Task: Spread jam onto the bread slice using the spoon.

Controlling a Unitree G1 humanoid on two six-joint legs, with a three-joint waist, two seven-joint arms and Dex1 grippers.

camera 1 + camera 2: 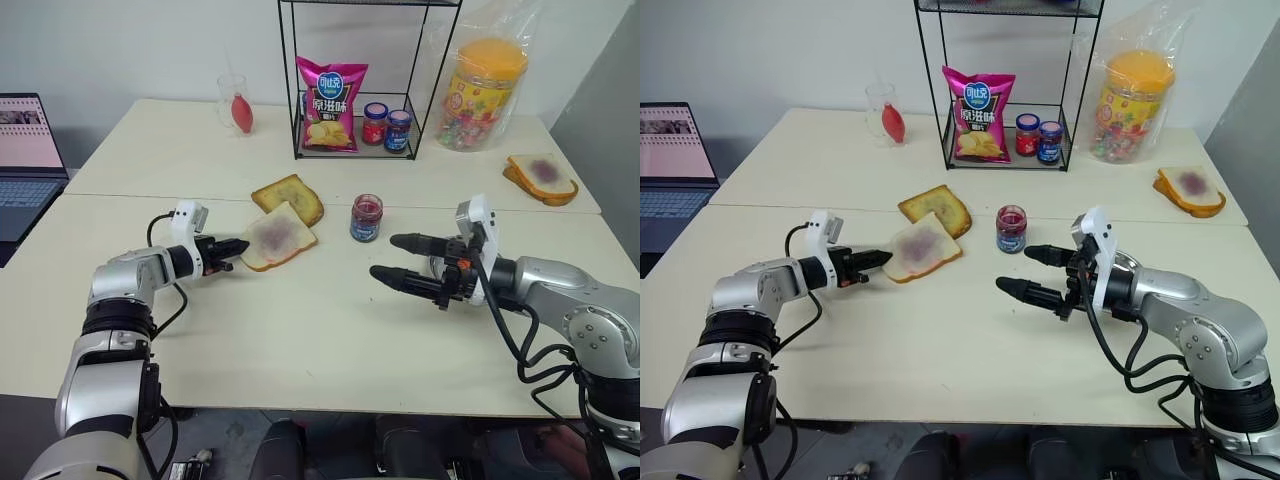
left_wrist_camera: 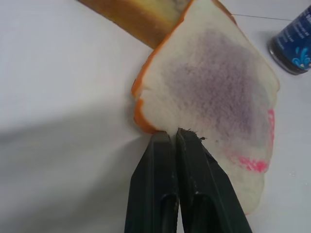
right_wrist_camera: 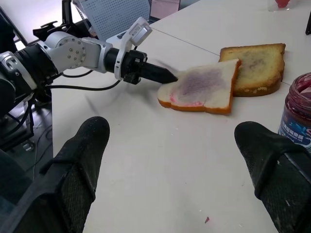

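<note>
The left arm is reaching forward and inward, its forearm lying low and angling slightly downward. The left end effector (image 2: 174,138) is pressing its two black fingers (image 2: 158,160) together, leaving no gap between them; the tips seem to be touching something, though the contact is hard to judge. The right arm is bending at the elbow and pointing inward, holding the right end effector (image 1: 392,258) roughly level, its two fingers (image 3: 82,145) standing wide apart and gripping nothing.

Bright, even light; soft shadows
</note>
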